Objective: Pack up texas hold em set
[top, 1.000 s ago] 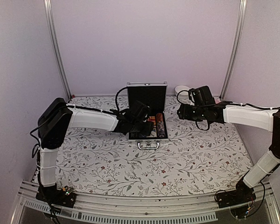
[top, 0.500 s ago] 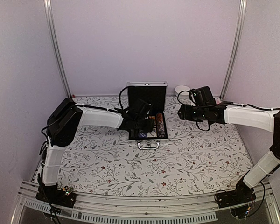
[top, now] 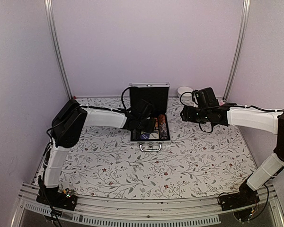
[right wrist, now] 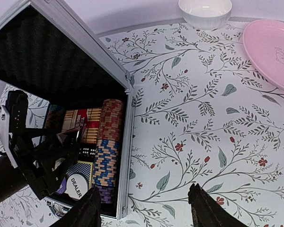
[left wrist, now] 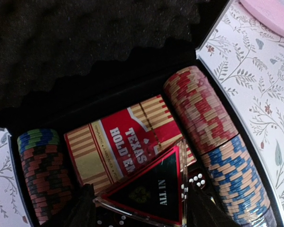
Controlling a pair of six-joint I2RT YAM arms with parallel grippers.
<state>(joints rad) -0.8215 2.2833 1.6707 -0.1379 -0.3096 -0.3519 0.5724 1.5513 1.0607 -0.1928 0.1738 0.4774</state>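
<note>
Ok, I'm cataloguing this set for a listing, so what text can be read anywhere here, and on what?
"TEXAS HOLD'EM": on the tan-red card pack.
"ALL IN": on the black triangular piece, sideways in the left wrist view.
"DEALER": on the white round button.
The pink plate bears a faint mark, too pale to read.

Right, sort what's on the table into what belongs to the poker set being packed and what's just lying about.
Belongs to the job: aluminium case, Texas Hold'em card pack, poker chips, black triangular piece, dice, dealer button.

Just lying about: pink plate, white bowl.
</note>
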